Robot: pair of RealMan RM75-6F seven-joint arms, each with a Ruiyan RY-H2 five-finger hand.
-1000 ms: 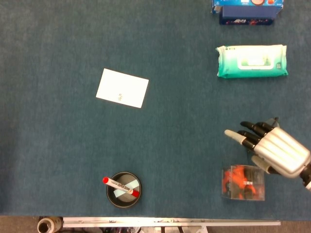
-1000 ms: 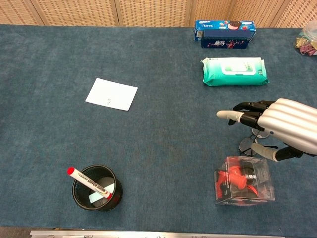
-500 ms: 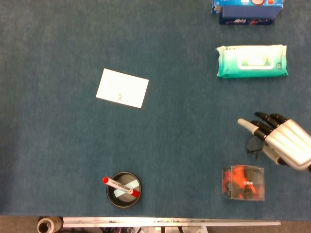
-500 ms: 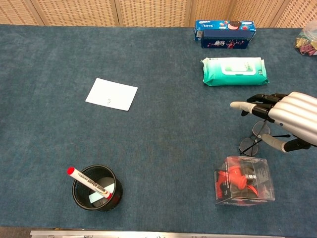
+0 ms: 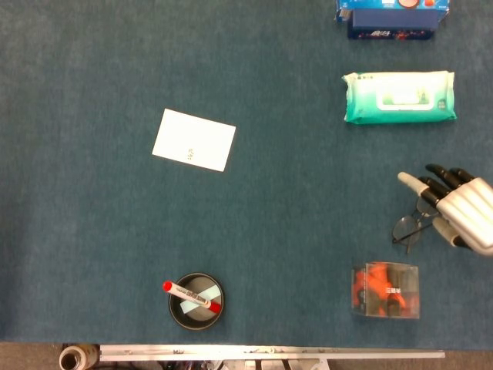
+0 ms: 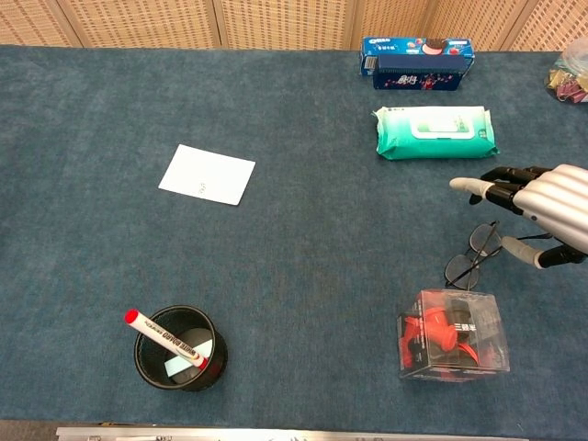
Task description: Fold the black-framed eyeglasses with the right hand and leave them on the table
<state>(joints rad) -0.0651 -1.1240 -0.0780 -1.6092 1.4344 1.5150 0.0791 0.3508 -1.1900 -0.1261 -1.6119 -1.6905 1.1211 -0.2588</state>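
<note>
progress: doesn't look done to me yet. The eyeglasses (image 6: 474, 254) sit on the counter (image 6: 303, 184) looking not fully folded, though I can't be sure; still some folding left

my right hand (image 6: 544, 209): fingers spread wide, holding nothing, hovering at about 2 o'clock from the glasses

left hand: not in the shot

glasses: thin black wire frame, round lenses, at 12 o'clock from the clear plastic box (image 6: 453, 334)

counter: blue, carpet-like felt, matte

wipes pack (image 6: 435, 131): soft green pouch

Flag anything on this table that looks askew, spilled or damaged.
Nothing stands out. The red-capped marker leans in the round black cup, as markers do. The black-framed eyeglasses lie on the blue cloth-covered table beside the right hand, seemingly intact.
</note>
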